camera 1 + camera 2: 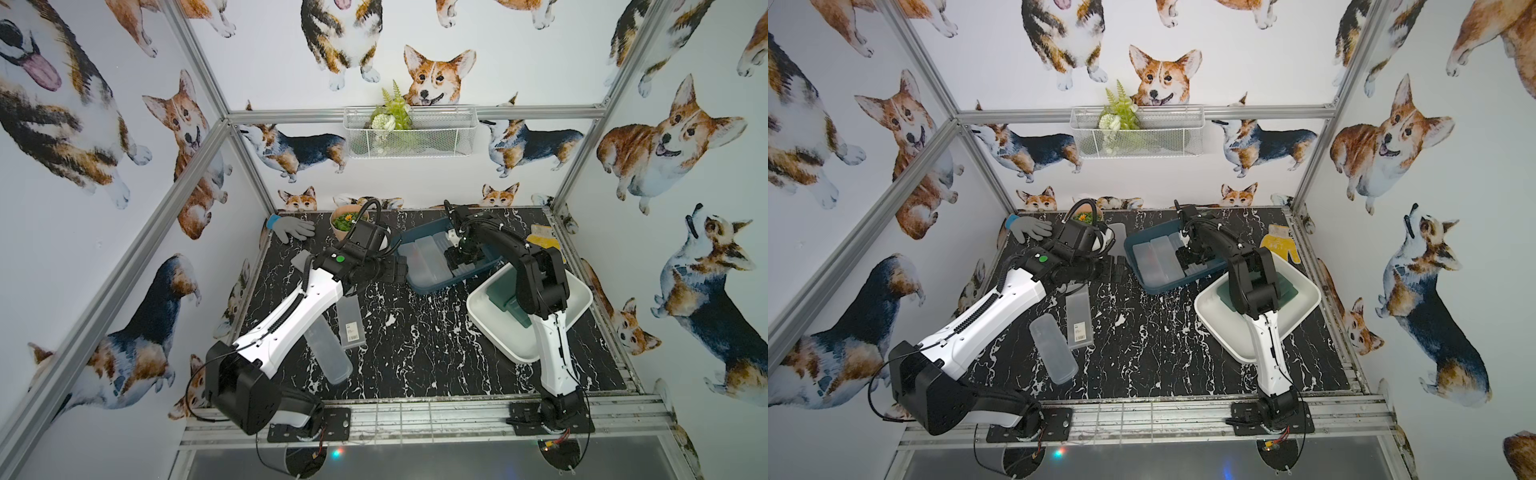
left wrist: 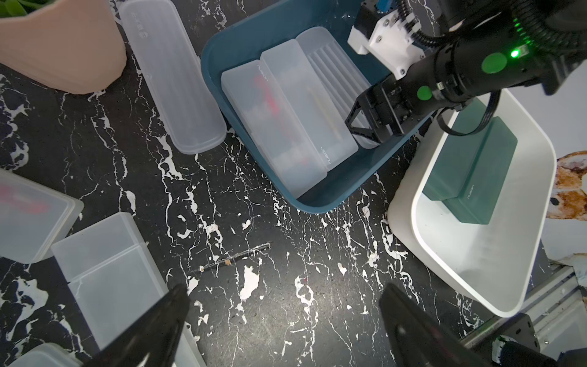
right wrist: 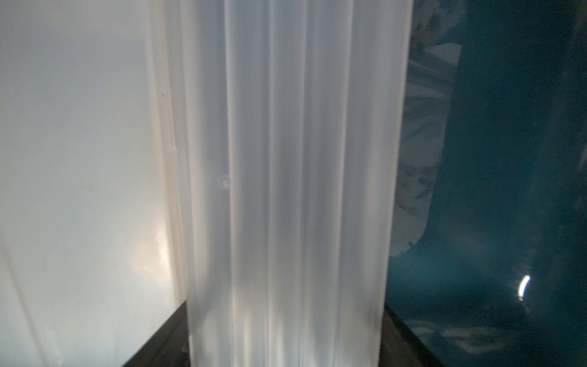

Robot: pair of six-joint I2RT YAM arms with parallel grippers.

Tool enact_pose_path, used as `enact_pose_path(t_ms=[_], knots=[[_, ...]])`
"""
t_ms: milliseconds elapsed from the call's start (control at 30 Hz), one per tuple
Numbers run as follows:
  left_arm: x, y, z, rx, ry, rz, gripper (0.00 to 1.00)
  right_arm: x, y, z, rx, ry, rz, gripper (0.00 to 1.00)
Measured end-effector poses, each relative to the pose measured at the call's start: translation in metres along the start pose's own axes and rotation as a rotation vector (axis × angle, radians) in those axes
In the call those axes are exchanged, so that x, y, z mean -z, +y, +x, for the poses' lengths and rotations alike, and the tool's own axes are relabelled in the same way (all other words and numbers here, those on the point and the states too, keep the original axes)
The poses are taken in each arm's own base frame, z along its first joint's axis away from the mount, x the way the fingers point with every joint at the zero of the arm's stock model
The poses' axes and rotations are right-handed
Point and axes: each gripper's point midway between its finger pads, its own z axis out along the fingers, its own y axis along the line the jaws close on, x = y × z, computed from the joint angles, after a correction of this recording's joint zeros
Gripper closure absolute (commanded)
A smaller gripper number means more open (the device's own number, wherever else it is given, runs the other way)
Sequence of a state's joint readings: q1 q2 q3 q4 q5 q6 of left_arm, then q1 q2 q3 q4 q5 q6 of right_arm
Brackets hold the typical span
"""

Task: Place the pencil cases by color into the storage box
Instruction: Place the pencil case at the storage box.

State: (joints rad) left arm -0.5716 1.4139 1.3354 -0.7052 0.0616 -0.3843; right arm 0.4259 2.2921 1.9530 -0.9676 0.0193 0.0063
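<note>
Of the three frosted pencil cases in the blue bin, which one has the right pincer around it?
The ribbed case, lying nearest the white bin; the right pincer straddles its end. The red-filled case and the middle case have smooth lids.

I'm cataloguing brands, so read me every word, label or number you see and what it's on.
"nusign", apparently: small print on two frosted pencil cases in the blue box and on the green pencil case.
Barcode label on a loose frosted case: too small to read.
Embossed mark on the long frosted case: too faint.
Red print on the yellow glove: blurred.
</note>
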Motion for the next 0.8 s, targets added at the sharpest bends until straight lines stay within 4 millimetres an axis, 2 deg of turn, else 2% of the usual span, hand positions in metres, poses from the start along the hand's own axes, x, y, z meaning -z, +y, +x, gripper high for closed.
enact_pose_path(t_ms=[100,333,467,567,800], knots=[[0.003,0.004,-0.001,0.0,-0.012,-0.024,0.04,-0.001,0.006,0.003,-0.018,-0.005,-0.021,0.38],[0.006,0.021,0.001,0.024,-0.004,-0.098,0.04,0.007,0.015,0.013,-0.09,0.006,-0.073,0.2],[0.009,0.026,0.002,0.034,0.002,-0.127,0.04,0.012,0.019,0.016,-0.097,0.011,-0.074,0.14],[0.012,0.03,0.0,0.047,0.004,-0.15,0.04,0.025,0.02,0.014,-0.106,-0.012,-0.076,0.13],[0.022,0.046,0.005,0.094,0.037,-0.222,0.03,0.075,0.02,-0.005,-0.148,-0.137,-0.075,0.13]])
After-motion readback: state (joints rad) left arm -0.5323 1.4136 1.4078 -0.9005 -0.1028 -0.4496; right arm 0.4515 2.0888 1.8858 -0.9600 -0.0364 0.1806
